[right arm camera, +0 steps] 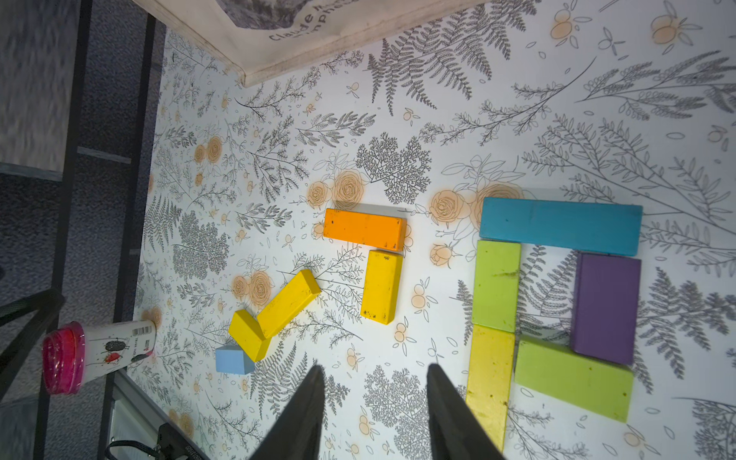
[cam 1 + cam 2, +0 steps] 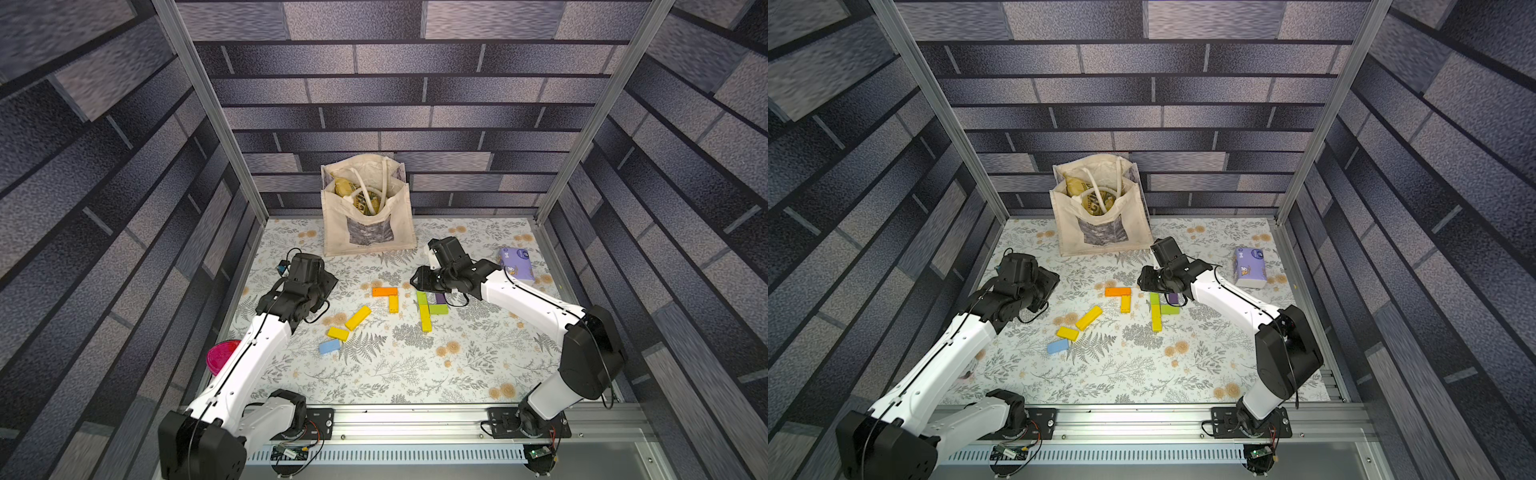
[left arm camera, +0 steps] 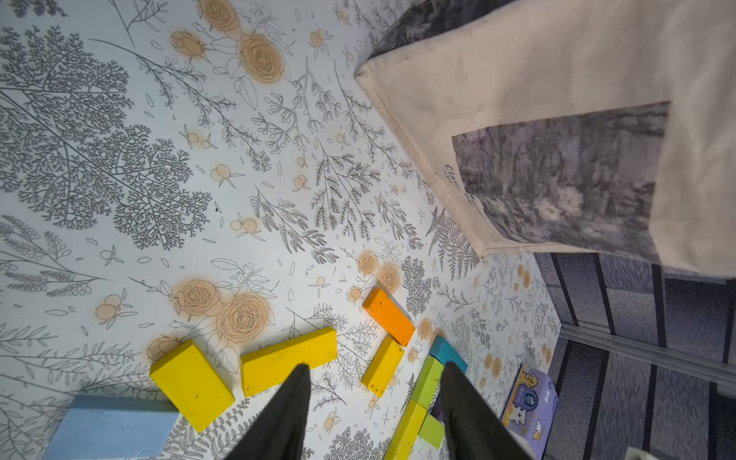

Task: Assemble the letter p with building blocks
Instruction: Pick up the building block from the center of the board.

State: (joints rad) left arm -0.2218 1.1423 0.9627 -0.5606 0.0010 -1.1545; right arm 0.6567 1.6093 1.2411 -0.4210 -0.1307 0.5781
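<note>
9 building blocks show in both top views, all flat on the desk (image 2: 478, 374) around its middle. On the side toward the left edge you have an orange block (image 2: 385, 291) with a short yellow block (image 2: 393, 304) touching the near side of its right end, a long yellow block (image 2: 358, 317) lying aslant, a second short yellow block (image 2: 338, 333) at its near end, and a light blue block (image 2: 329, 347) just beside that. Toward the right edge a lime block (image 2: 422, 297) and a long greenish-yellow block (image 2: 425, 321) run end to end toward the near edge, a second lime block (image 2: 439, 309) juts rightward from where they meet, and a purple block (image 2: 440, 297) peeks from under the right arm. A tote bag (image 2: 368, 237) stands at the far edge, a tissue pack (image 2: 517, 268) lies near the right edge, and in a top view a pink-lidded cup (image 2: 222, 356) stands at the left edge. From the left wrist, the left gripper (image 3: 374, 365) has its fingers apart with nothing between them. From the right wrist, the right gripper (image 1: 375, 367) is likewise spread and empty, and a 10th piece, a teal block (image 1: 559, 231), lies across the far ends of the lime and purple blocks, so teal, purple and both lime blocks ring a bare patch of desk.
</note>
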